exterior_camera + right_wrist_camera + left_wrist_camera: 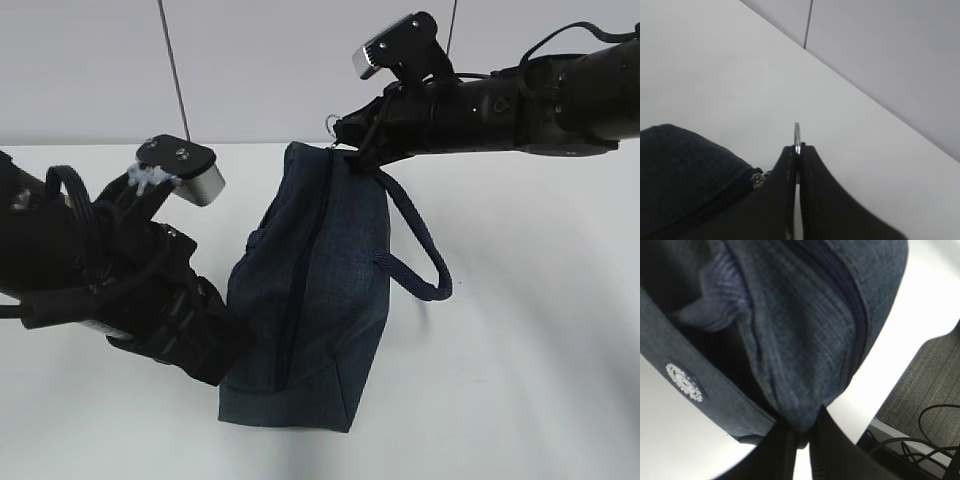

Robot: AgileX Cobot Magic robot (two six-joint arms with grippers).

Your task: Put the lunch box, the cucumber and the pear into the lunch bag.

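**Lunch bag held at both ends on the white table**

The lunch bag (310,300), dark navy fabric, stands on the white table (520,380) near the middle, its zipper (300,290) running down the side facing the camera and its padded loop handle (420,250) hanging off to the right. The right gripper (797,150) has its jaws pressed together on the silver ring pull (797,132) at the bag's upper corner. The left gripper (802,440) pinches a fold of the bag's fabric at the lower left, jaws nearly together. A round white emblem (685,381) shows on the bag in the left wrist view.
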